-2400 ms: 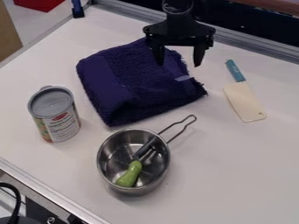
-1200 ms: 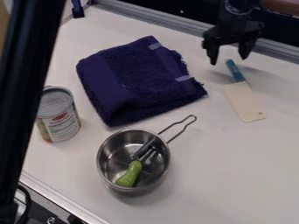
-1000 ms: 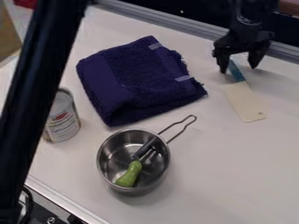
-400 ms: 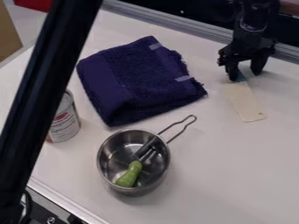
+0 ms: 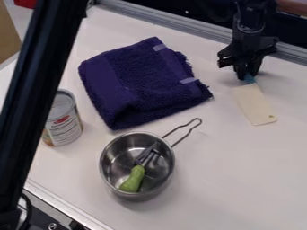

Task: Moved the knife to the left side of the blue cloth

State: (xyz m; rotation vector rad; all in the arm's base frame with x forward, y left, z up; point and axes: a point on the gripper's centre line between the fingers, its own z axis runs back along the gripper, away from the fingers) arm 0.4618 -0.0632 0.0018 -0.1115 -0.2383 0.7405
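Observation:
At the upper right, my gripper (image 5: pixel 248 76) is closed around the blue-green handle of the knife, hiding most of it. The knife (image 5: pixel 255 104) has a wide cream blade, which points toward the camera and slightly right, low over or on the white table. The folded dark blue cloth (image 5: pixel 141 83) lies to the left of the knife, a short gap between them.
A steel pot (image 5: pixel 108 180) with a wire handle stands in front of the cloth, holding a green-handled utensil (image 5: pixel 133 179). A can (image 5: pixel 63 121) stands left of the cloth, partly behind a black arm link (image 5: pixel 33 99). A raised rail (image 5: pixel 198 32) borders the table's back.
From above the cloth, my gripper has moved right and down to the knife's handle, and its fingers have closed on it. The blade has shifted slightly right since the last earlier frame.

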